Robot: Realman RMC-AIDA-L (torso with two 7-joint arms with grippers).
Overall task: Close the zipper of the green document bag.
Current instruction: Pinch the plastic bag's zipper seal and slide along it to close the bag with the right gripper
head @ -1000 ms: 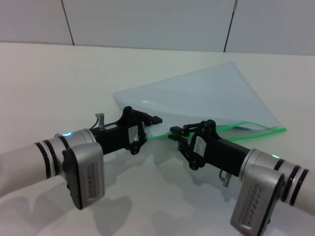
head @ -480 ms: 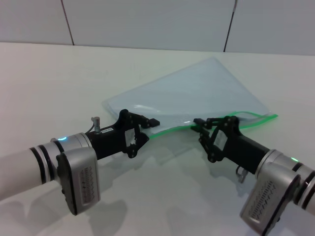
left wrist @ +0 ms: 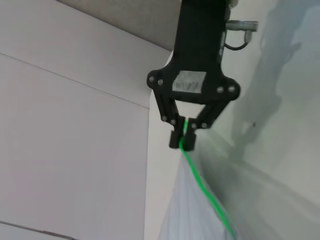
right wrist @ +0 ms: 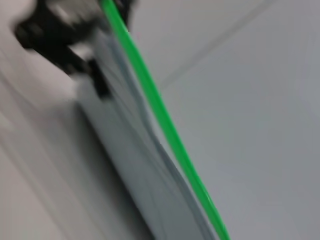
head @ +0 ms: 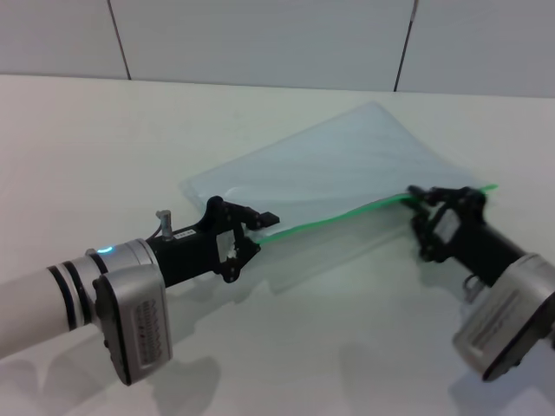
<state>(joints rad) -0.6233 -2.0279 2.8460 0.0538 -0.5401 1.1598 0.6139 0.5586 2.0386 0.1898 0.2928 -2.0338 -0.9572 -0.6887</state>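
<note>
The bag (head: 347, 165) lies at centre frame in the head view, its zipper (head: 347, 214) running along the near edge. The left gripper (head: 264, 224) pinches the zipper's left end. The right gripper (head: 419, 198), at the right, sits on the zipper near its far end; its fingers are closed on it.

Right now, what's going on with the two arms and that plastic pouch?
The left hand is shut on one end of the thin bright green zipper, holding that corner of the flat translucent pale blue-grey document bag up off the white table. The right hand sits on the zipper close to the far end, a short stretch of green strip past it; its fingers look closed there. The strip between the hands runs straight, so the zip looks mostly shut.
</note>
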